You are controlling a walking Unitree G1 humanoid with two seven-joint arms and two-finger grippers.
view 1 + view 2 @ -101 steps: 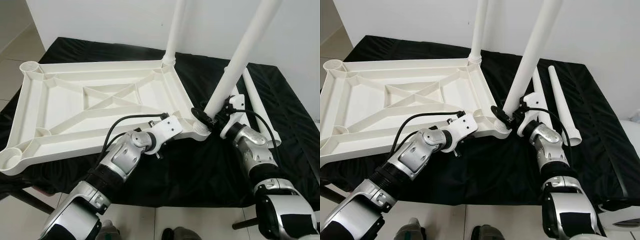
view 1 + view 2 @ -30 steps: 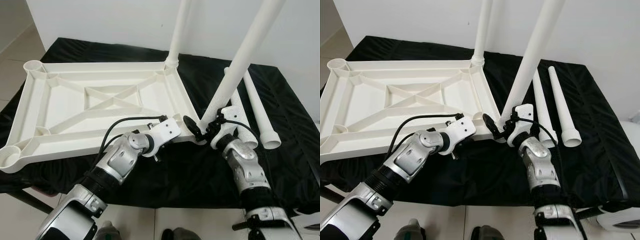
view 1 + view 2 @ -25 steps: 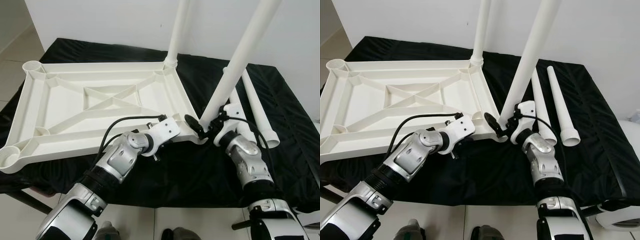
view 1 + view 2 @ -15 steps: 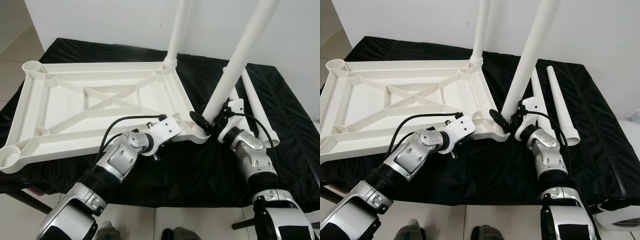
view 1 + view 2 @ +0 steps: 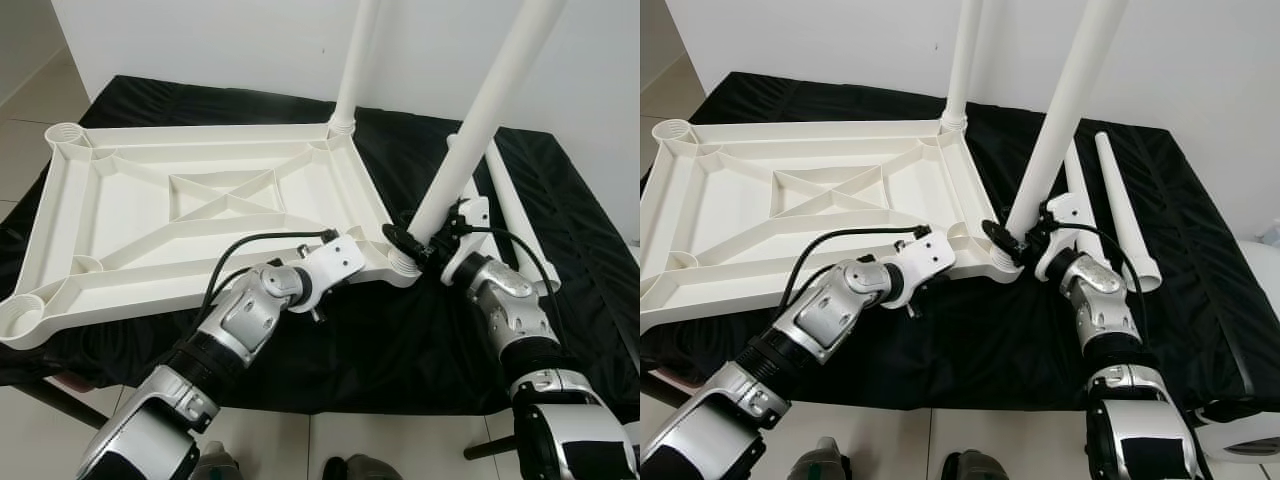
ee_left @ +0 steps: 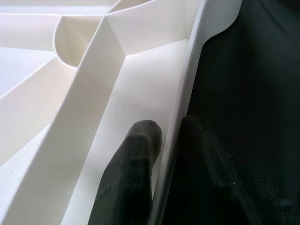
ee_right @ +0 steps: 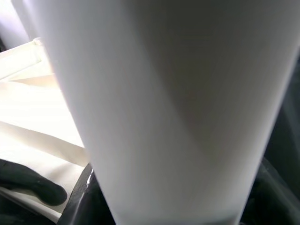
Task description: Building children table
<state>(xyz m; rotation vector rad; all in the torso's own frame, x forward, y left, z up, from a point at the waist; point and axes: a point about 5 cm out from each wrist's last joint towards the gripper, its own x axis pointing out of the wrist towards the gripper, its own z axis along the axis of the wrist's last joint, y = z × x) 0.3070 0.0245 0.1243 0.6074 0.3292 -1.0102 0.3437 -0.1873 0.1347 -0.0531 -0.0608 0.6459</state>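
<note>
The right gripper (image 5: 425, 243), clamped on the leg (image 5: 478, 125), has brought it back to the tabletop's (image 5: 200, 215) near-right corner socket. The left gripper (image 6: 161, 140) pinches the near rim. Seating looks close.

A surface draped in black cloth (image 5: 330, 330) carries a white ribbed plastic tabletop (image 5: 130, 225), lying underside up. Beside the tabletop's right edge, two loose white tapered plastic legs (image 5: 1122, 215) lie side by side on the cloth.

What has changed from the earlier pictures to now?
The right pincer, shut on the leaning leg, swung its foot off the near corner socket, then back onto it. The left pincer kept clamping the tabletop rim; the far leg and two loose legs stayed.
</note>
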